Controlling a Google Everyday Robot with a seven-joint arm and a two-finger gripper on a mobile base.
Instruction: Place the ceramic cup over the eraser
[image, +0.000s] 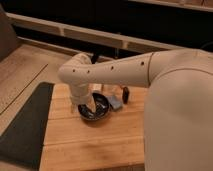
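Closest to me, the robot's broad white arm (170, 100) fills the right side, reaches left across the scene, bends at a rounded joint and drops toward the work surface. That surface is a table (95, 145) of pale wooden planks, with a dark mat (25, 125) lying along its left edge. Left of the mat is a tan floor (20, 70). Behind the table, light beige ledges (90, 35) run across a dark wall. The gripper (82, 104) hangs well above the table at the end of the downward link, over the left side of a dark bowl (100, 109) that sits near the middle of the table. The gripper is partly open, but from where I stand I cannot tell whether it holds anything. The cup I cannot pick out: it may be behind the gripper or the bowl's rim, but nothing settles that. Just beside the bowl, on its right, lies a flat grey-blue pad (116, 103). The eraser (126, 94), small and dark, sits just right of the pad's far corner, close under the arm's lower edge and apart from the bowl. A pale bottle (106, 88) shows partly behind the bowl, mostly covered by the arm. The arm's long forearm blocks the view of the table's far side.
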